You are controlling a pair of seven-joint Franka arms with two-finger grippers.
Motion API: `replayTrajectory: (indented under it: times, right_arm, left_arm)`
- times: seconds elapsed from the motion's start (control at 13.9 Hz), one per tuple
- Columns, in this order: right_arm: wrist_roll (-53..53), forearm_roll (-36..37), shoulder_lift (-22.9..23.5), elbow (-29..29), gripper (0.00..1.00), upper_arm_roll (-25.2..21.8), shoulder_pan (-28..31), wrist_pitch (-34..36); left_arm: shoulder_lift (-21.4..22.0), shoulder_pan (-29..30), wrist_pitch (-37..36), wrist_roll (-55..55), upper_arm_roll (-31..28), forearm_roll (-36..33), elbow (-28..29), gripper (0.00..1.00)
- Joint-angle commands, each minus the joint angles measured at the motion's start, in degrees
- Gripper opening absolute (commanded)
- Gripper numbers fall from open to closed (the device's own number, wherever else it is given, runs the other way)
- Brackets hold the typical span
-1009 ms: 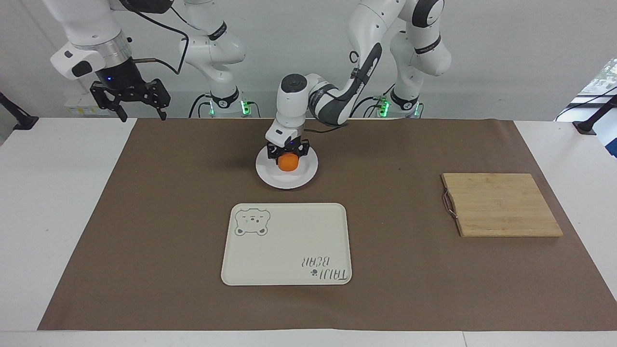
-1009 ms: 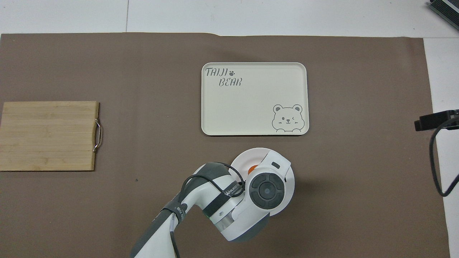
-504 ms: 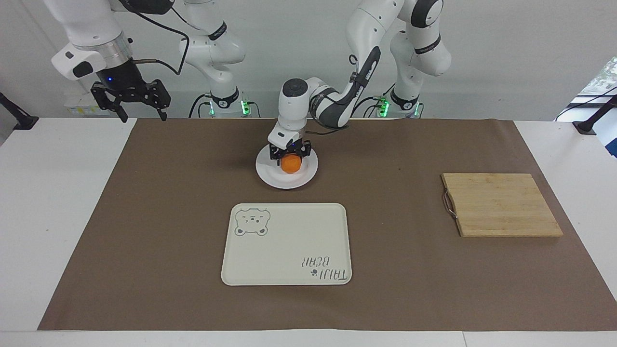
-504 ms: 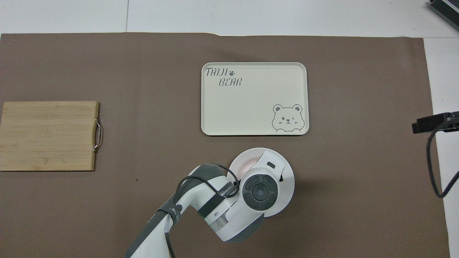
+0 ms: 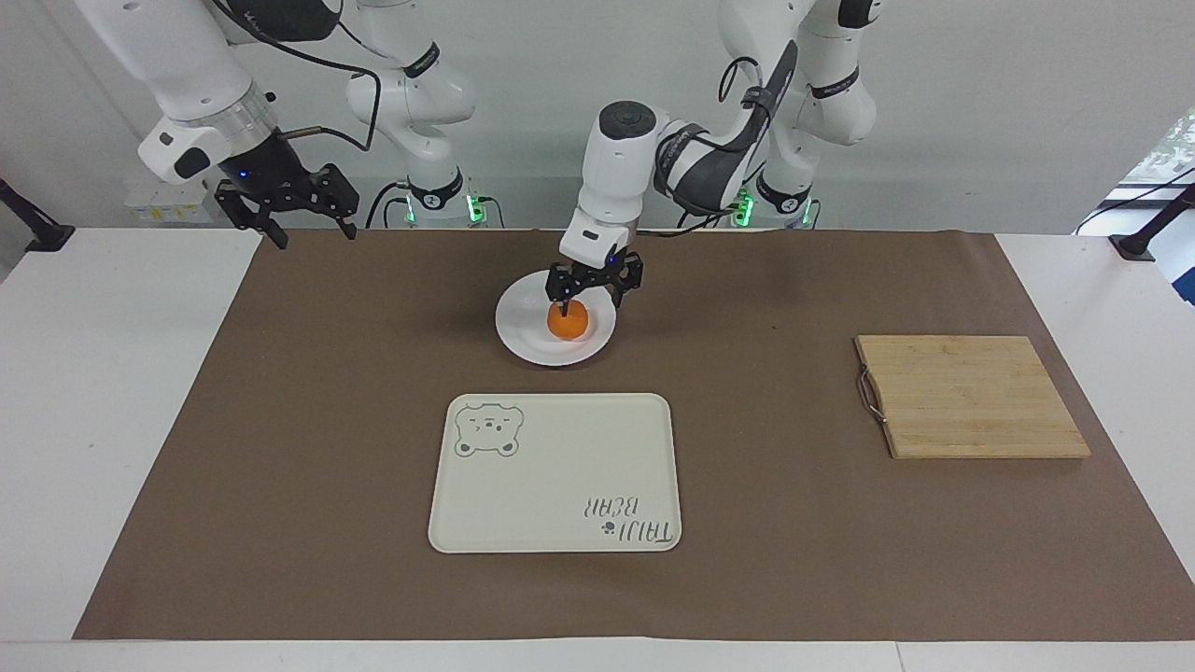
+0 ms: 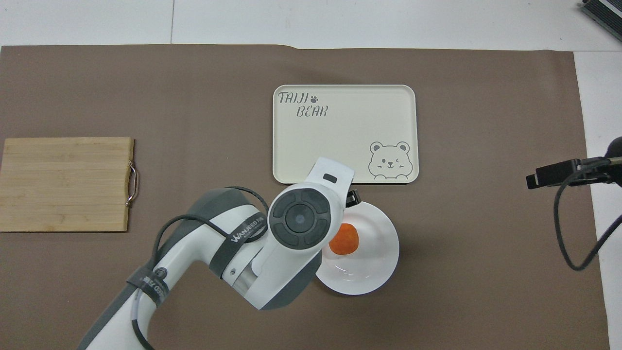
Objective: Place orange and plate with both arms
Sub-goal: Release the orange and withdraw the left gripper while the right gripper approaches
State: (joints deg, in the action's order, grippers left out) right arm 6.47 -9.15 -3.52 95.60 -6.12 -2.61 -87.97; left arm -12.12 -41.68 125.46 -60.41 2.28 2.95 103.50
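Note:
The orange (image 5: 568,321) (image 6: 343,239) rests in the middle of the white plate (image 5: 525,343) (image 6: 379,272), which sits on the brown mat nearer to the robots than the tray. My left gripper (image 5: 591,291) hangs open just above the orange, fingers spread and clear of it. In the overhead view the left arm's wrist covers the plate's edge toward the left arm's end. My right gripper (image 5: 302,225) is open and raised over the mat's edge at the right arm's end; the overhead view shows only a part of it (image 6: 549,176).
A cream rectangular tray (image 5: 560,439) (image 6: 340,146) with a bear print lies beside the plate, farther from the robots. A bamboo cutting board (image 5: 971,397) (image 6: 63,182) with a metal handle lies toward the left arm's end.
The left gripper has let go of the orange, opened and risen off the plate. The orange stays on the plate. The right gripper has shifted a little toward the mat.

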Motion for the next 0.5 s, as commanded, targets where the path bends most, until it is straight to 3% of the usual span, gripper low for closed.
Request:
replayTrajectory:
  times: [0.0,0.22,0.43]
  right_arm:
    - [0.04,-4.54,-2.19,5.28,1.00,0.23,0.51,-2.12]
    - [6.25,-10.42,-3.42,14.06,1.00,0.23,0.51,-7.38]
    - [7.51,-15.09,-3.77,18.47,1.00,0.23,0.51,-8.89]
  left_arm:
    - [1.04,3.96,-2.32,3.52,0.36,-0.04,-0.50,1.00]
    - [1.74,10.72,-5.83,16.16,0.36,0.04,-0.85,1.00]
    - [2.71,17.05,-6.54,24.35,0.36,0.04,-0.94,1.00]
